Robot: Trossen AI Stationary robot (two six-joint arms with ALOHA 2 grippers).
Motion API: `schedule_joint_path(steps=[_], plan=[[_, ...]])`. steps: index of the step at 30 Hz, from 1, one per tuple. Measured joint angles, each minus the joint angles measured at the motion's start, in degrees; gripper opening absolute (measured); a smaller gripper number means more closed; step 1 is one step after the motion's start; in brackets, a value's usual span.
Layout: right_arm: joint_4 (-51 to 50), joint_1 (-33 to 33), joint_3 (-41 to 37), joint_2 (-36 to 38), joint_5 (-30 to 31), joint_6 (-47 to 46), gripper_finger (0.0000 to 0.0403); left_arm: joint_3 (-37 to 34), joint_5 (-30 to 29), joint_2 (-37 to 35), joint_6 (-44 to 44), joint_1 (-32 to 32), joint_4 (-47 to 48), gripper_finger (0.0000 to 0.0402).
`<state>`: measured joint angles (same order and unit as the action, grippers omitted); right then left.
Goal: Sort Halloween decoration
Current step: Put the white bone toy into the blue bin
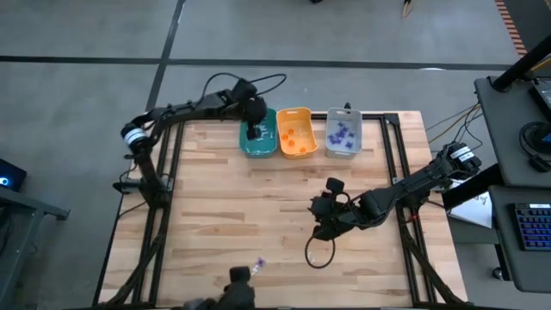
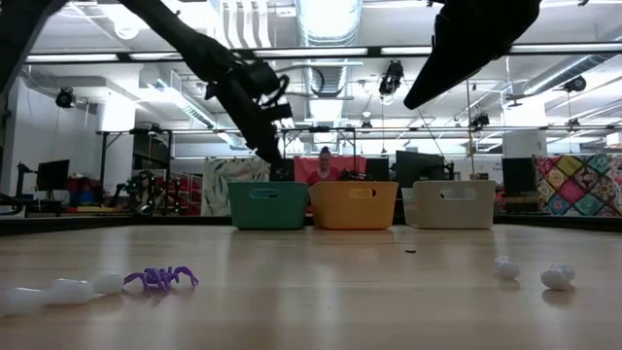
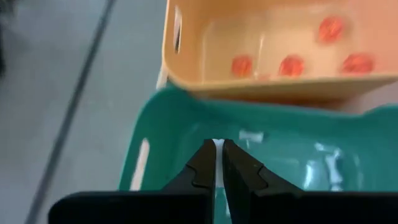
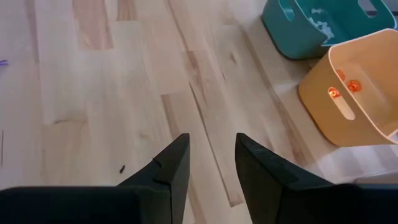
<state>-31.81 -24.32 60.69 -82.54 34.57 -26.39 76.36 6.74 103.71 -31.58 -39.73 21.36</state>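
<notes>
Left gripper [image 1: 253,131] hangs over the teal bin [image 1: 257,148], jaws pressed together; a thin white sliver shows between the tips in the left wrist view, cannot tell if it is held. White trinkets [image 3: 328,163] lie in the teal bin just ahead of those jaws. Orange bin [image 1: 295,131] sits beside it, further from the left jaws, with orange trinkets [image 3: 290,65] inside. Grey bin [image 1: 343,133] next along holds purple trinkets [image 1: 343,133].

Right gripper [image 1: 324,209] is above mid counter [image 1: 215,207], jaws partly apart, nothing between them, bare wood below. Purple spider [image 2: 161,278] and white pieces [image 2: 60,291] lie on the counter well apart from both jaws, near the front edge; more white pieces [image 2: 558,277] off to the other side.
</notes>
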Motion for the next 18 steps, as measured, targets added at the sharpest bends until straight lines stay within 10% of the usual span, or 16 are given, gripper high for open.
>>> schedule_joint_path(steps=[18], plan=[[0.15,-0.02,0.00,0.00,-0.14,-2.17,0.0118,8.31,-1.60,9.21,6.73,-1.92,12.31,0.0035]])
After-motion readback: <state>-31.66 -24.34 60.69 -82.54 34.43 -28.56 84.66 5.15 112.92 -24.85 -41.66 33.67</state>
